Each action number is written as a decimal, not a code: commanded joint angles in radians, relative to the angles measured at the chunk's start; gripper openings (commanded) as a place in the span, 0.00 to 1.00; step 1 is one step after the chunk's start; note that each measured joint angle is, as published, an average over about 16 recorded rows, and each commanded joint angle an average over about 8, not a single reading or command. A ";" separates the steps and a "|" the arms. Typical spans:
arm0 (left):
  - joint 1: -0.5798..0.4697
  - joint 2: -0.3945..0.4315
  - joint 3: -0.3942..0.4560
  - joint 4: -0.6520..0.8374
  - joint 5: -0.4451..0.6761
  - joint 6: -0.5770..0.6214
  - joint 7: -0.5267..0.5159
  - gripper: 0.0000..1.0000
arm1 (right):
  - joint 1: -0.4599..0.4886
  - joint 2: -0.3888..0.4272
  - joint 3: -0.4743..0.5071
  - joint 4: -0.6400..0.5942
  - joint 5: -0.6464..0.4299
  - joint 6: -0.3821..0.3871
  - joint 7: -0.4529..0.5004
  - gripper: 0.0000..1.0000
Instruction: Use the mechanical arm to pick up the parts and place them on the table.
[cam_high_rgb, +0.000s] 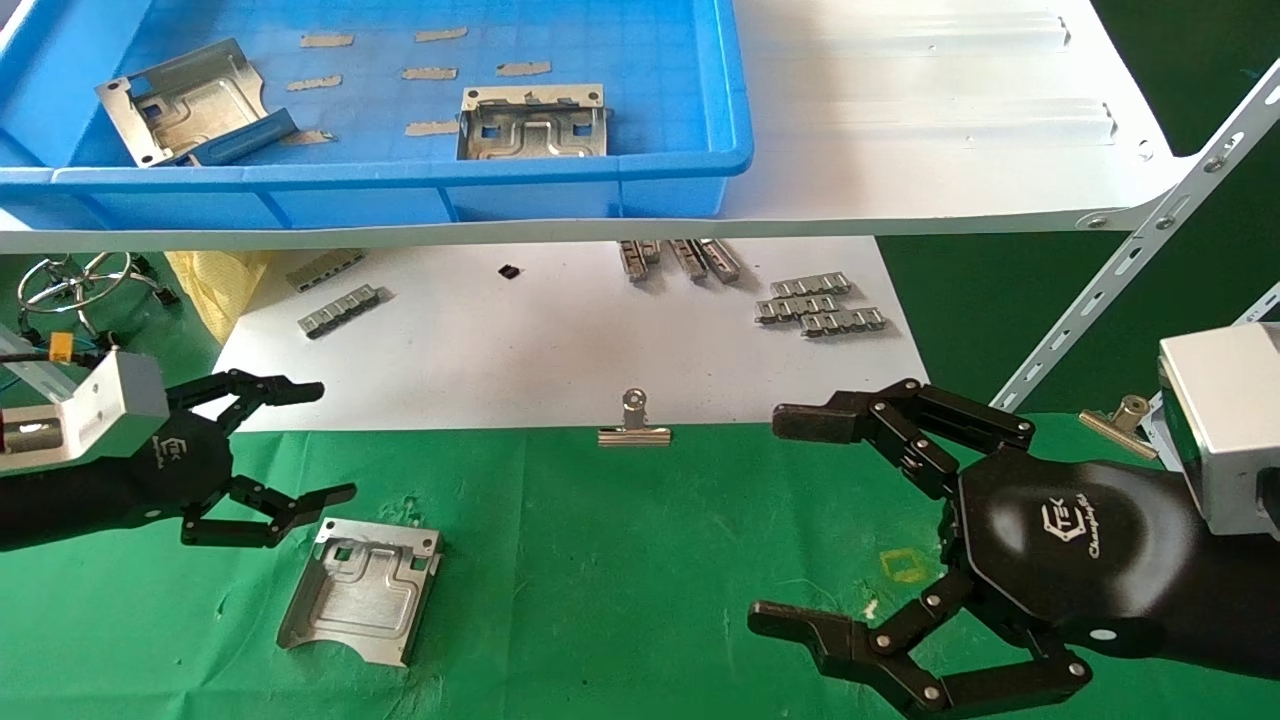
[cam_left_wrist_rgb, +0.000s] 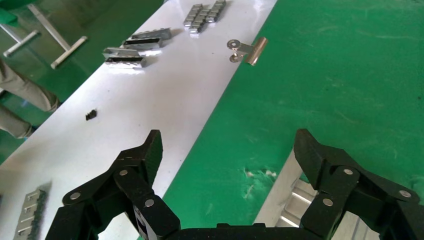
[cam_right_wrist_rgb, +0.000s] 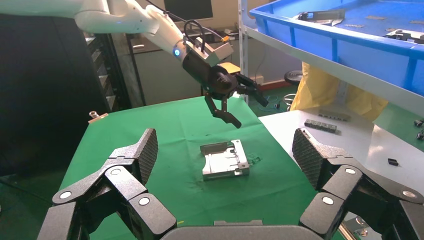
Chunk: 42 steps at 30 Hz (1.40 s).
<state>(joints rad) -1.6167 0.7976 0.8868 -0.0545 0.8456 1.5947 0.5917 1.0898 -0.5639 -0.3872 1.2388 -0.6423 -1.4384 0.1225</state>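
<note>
Stamped metal plate (cam_high_rgb: 362, 590): flat on green table (cam_high_rgb: 620, 560), near left edge. Two more plates (cam_high_rgb: 533, 122) in blue bin (cam_high_rgb: 690, 165) on white shelf (upper level). Left gripper (cam_high_rgb: 310, 440): hovering just above plate's far corner, fingers wide, holding nothing. Right gripper (cam_high_rgb: 790, 520): well apart over table, fingers wide, empty. Binder clip (cam_high_rgb: 634, 425) at white sheet's (cam_high_rgb: 500, 360) edge.

Three parts (cam_high_rgb: 362, 589), three binder clips (cam_high_rgb: 634, 424)
</note>
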 joint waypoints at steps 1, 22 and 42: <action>-0.004 0.001 0.004 0.001 0.005 0.000 0.005 1.00 | 0.000 0.000 0.000 0.000 0.000 0.000 0.000 1.00; 0.182 -0.063 -0.204 -0.416 -0.036 -0.033 -0.261 1.00 | 0.000 0.000 0.000 0.000 0.000 0.000 0.000 1.00; 0.367 -0.126 -0.411 -0.834 -0.077 -0.067 -0.527 1.00 | 0.000 0.000 0.000 0.000 0.000 0.000 0.000 1.00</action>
<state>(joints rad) -1.2498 0.6713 0.4758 -0.8884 0.7688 1.5275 0.0644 1.0898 -0.5639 -0.3873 1.2387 -0.6423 -1.4384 0.1225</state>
